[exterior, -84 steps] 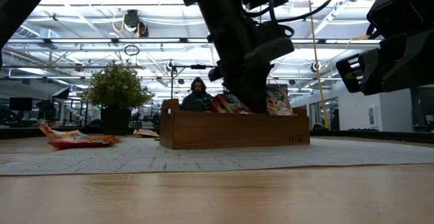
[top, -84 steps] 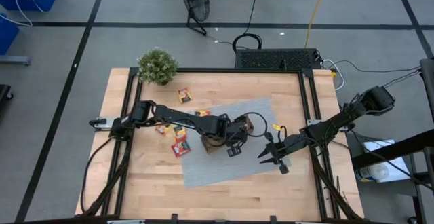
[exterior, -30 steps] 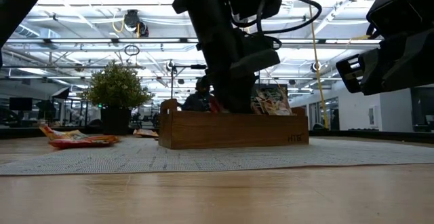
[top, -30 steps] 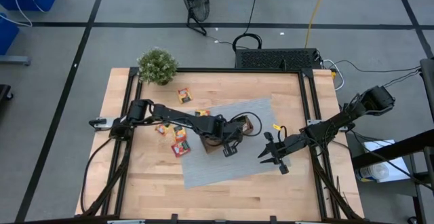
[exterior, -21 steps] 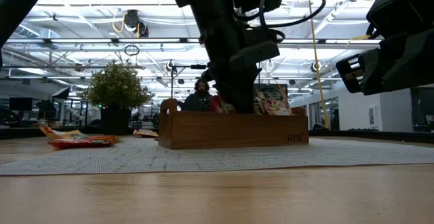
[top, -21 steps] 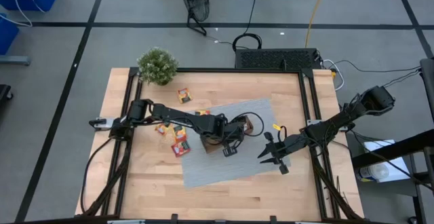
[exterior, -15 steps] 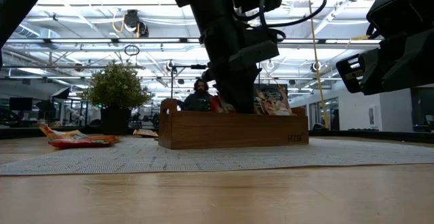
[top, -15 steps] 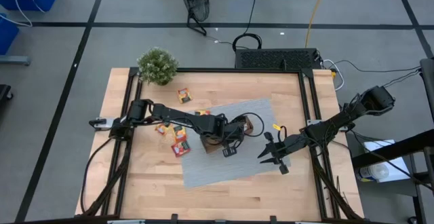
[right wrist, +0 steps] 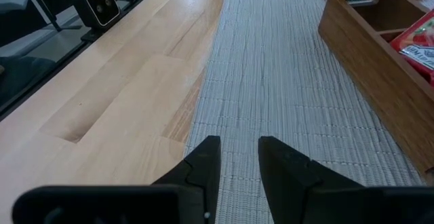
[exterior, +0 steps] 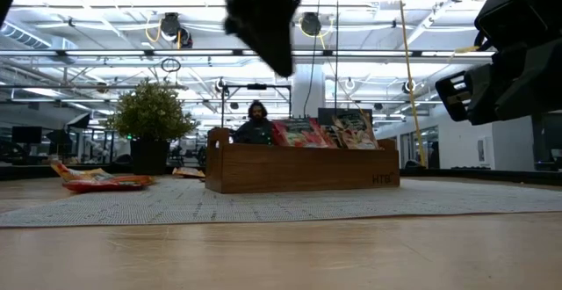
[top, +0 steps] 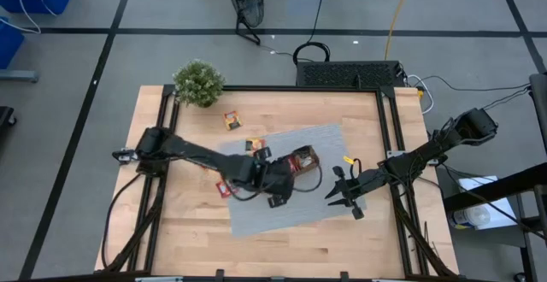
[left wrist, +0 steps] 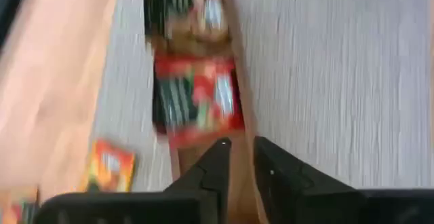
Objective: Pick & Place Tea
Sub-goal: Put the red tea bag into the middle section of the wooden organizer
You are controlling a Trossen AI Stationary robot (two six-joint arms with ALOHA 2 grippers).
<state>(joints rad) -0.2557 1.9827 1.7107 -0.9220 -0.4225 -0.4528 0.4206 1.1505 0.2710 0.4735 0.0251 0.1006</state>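
While the wooden tray [top: 301,160] sits near the middle of the grey mat [top: 295,209], most of the tabletop [top: 184,239] from five to seven o'clock lies bare, and the strip of mat between the tray and the right gripper [top: 336,196] is free too. That gripper waits at about four o'clock from the tray, just over the mat's right edge, its fingers [right wrist: 203,159] a little apart with nothing between them. The left gripper [top: 278,198] hangs over the mat just at seven o'clock of the tray; in its wrist view the fingers [left wrist: 215,163] stand slightly parted and empty, with a red sachet [left wrist: 196,98] lying in the tray beyond them.

Loose tea sachets [top: 232,120] lie on bare wood at ten o'clock of the tray, one orange packet below the potted plant [top: 199,83], two more [top: 255,146] at the mat's upper left edge, and a red one [top: 223,187] partly covered by the left arm. From table height, two sachets [exterior: 300,133] stand upright above the tray's wall [exterior: 299,171].

The left wrist view is smeared, so the tray's compartments cannot be told apart there. In the low view the left arm is only a dark blur at twelve o'clock, and a person [exterior: 255,123] behind the tray is half hidden.
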